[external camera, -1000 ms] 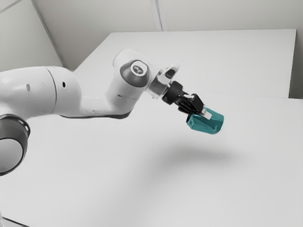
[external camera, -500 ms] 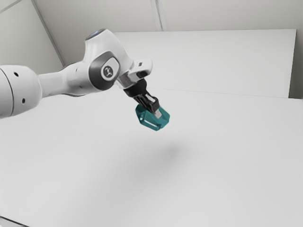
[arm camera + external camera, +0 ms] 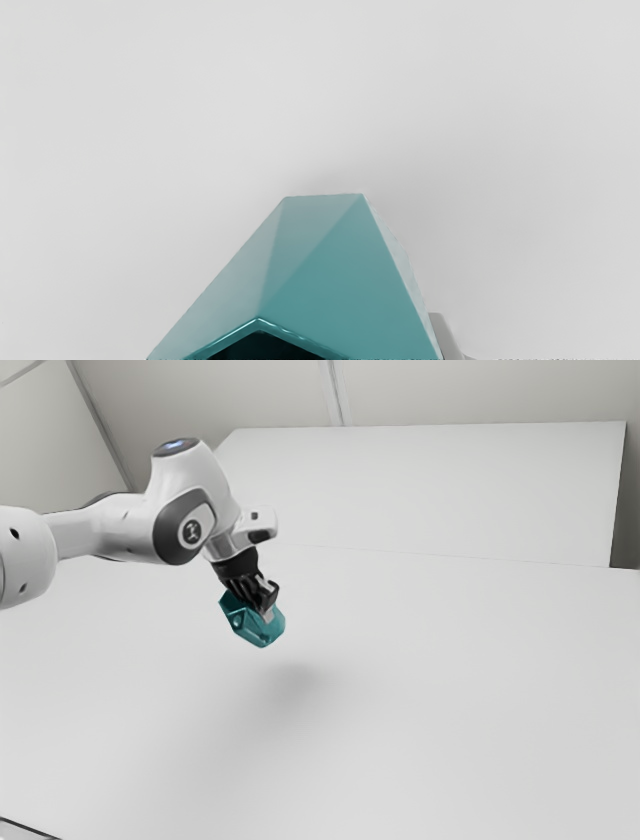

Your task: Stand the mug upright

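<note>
Clenched on the teal mug [image 3: 252,629], the hand [image 3: 265,610] is left of centre in the exterior view, holding it in the air. One pale fingertip [image 3: 445,335] lies against the mug's wall in the wrist view, where the dark opening [image 3: 260,346] faces back toward the hand and the narrower base points away. The mug leans – opening toward the upper left of the exterior frame, base toward the lower right – so it isn't upright on anything. Beyond it, a soft shadow [image 3: 292,682] falls on the counter [image 3: 430,710], apart from the mug. I'd judge the lift and the grasp as done; what's left is levelling the base, lowering it and letting go. Farthest off, a pale panel [image 3: 420,485] spans the upper part of the frame.
</note>
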You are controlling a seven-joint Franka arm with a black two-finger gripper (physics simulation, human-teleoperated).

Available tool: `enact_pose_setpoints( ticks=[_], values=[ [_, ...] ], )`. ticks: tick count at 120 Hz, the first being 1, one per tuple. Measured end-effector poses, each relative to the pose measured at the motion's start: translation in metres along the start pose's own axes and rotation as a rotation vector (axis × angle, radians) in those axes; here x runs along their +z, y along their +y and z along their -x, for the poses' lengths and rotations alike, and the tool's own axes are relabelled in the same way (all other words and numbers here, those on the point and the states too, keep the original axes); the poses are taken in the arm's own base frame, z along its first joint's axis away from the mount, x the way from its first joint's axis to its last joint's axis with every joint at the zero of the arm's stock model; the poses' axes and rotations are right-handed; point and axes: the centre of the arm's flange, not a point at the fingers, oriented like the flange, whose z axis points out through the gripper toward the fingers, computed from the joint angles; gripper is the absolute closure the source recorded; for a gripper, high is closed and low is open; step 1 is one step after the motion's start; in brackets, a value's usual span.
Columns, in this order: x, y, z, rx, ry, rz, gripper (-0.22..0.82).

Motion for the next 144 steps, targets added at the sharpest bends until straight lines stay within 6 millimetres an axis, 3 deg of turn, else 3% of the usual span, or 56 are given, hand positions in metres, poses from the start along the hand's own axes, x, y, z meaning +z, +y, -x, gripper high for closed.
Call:
enact_pose_setpoints(
  ticks=[48,59,93,144],
  values=[
    [0.041,-0.038,0.009,-0.113,-0.097,-0.065,0.79],
    [0.048,-0.034,0.008,-0.117,-0.108,-0.068,0.79],
    [0.07,0.006,0.016,-0.084,-0.152,-0.064,0.79],
    [0.092,-0.02,0.028,-0.168,-0.196,-0.067,0.79]
  ],
)
